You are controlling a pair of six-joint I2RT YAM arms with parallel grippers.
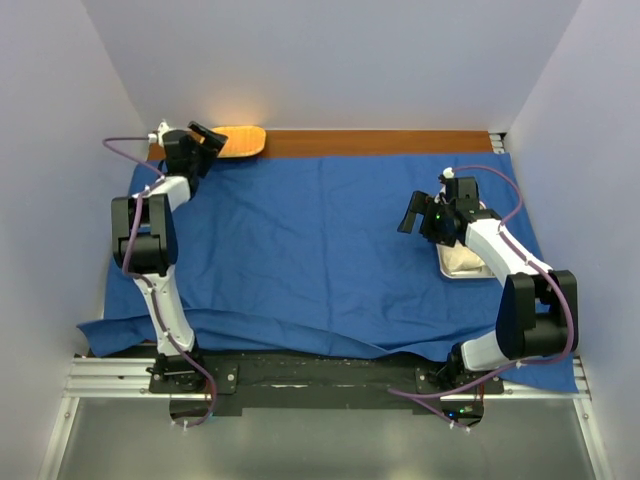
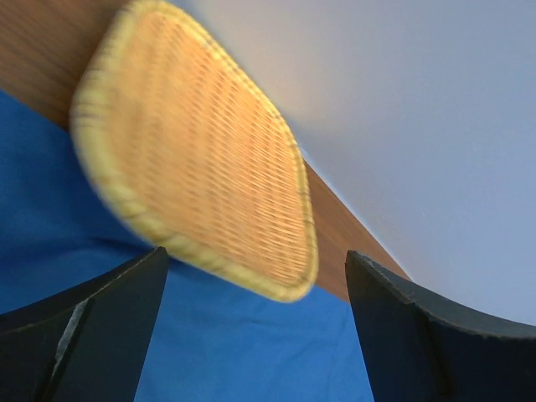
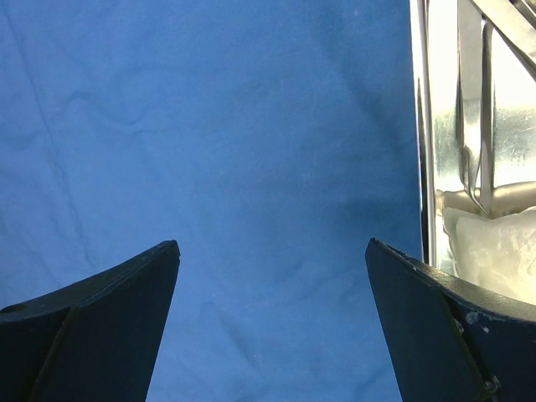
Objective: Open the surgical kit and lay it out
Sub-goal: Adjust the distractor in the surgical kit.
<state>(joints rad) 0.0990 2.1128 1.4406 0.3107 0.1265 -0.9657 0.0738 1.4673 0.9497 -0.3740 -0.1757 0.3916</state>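
One blue cloth wrap (image 1: 320, 250), one shiny steel tray (image 3: 444, 126), one white gauze pack (image 3: 494, 251), perhaps two slim metal instruments (image 3: 473, 100); left gripper (image 2: 257, 255) and right gripper (image 3: 272, 244) gape, empty.

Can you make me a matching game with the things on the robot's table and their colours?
Things:
1. cloth
2. woven mat
3. tray
4. gauze pack

Colours:
A. white
B. shiny silver
C. blue
D. orange-yellow

Pairs: 1-C, 2-D, 3-B, 4-A
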